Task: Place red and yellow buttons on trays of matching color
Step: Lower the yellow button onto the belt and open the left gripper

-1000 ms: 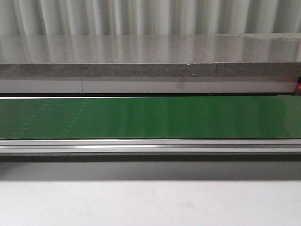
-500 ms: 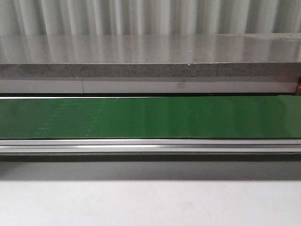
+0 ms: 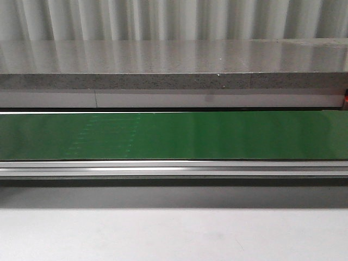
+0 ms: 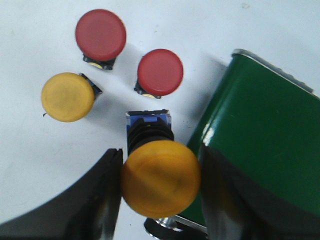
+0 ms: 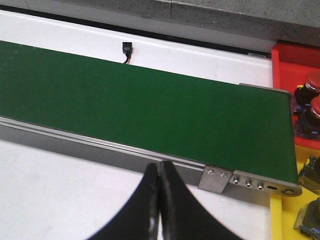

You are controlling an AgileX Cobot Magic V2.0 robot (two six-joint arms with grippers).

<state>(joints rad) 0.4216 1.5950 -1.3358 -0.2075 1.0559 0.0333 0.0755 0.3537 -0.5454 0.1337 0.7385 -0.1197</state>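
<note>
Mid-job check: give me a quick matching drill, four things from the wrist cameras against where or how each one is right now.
Things:
1. left claw
2. right claw
3. red tray
4. conveyor belt

States:
A. holds red buttons
B. nothing lying on it
C. fingers together, holding nothing
D. closed around a yellow button

Pairs: 1-D, 2-C, 3-A, 4-B

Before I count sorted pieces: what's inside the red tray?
Two red buttons sit in the red tray at the conveyor's end; the frame edge hides the rest.
</note>
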